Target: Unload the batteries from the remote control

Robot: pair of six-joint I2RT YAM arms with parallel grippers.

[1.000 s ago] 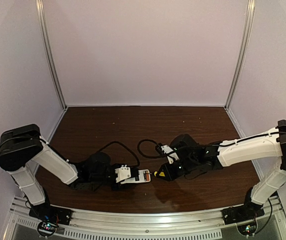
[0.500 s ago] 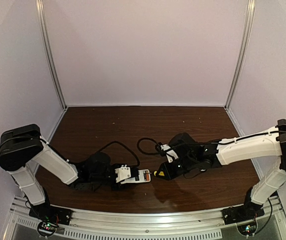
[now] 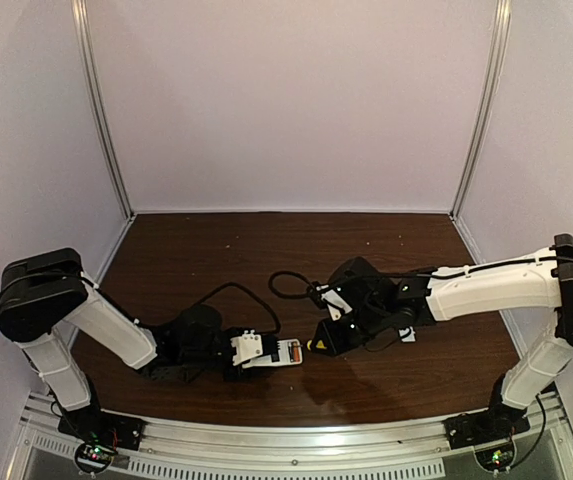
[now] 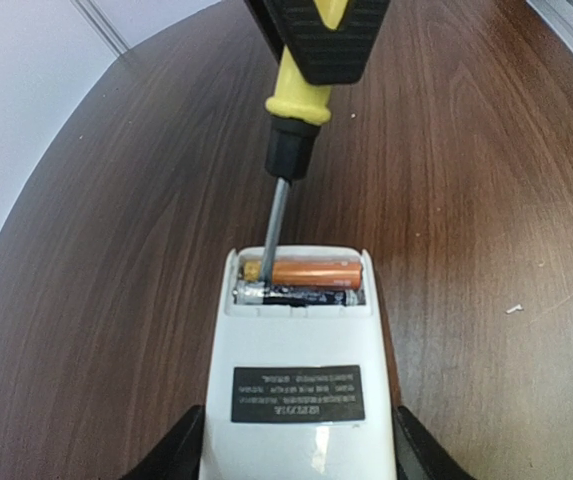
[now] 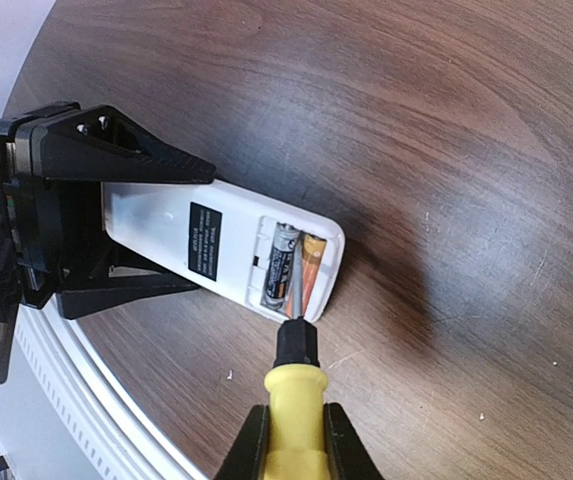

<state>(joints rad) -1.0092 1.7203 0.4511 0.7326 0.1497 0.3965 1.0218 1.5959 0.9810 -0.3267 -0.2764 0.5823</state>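
Top external: right arm (image 3: pixel 466 290) shifted left; screwdriver (image 5: pixel 292 385) nearer remote control (image 4: pixel 301 340)

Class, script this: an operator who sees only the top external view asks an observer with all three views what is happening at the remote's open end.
Operator: From above, the right gripper hangs by the end of the remote control. Are the batteries out?
Observer: No. The left wrist view shows both lying side by side in the remote's open end, one orange, one dark.
Operator: And the yellow thing in the right gripper?
Observer: A screwdriver, gripped by its handle. Its shaft tip sits at one end of the orange cell, inside the open end.
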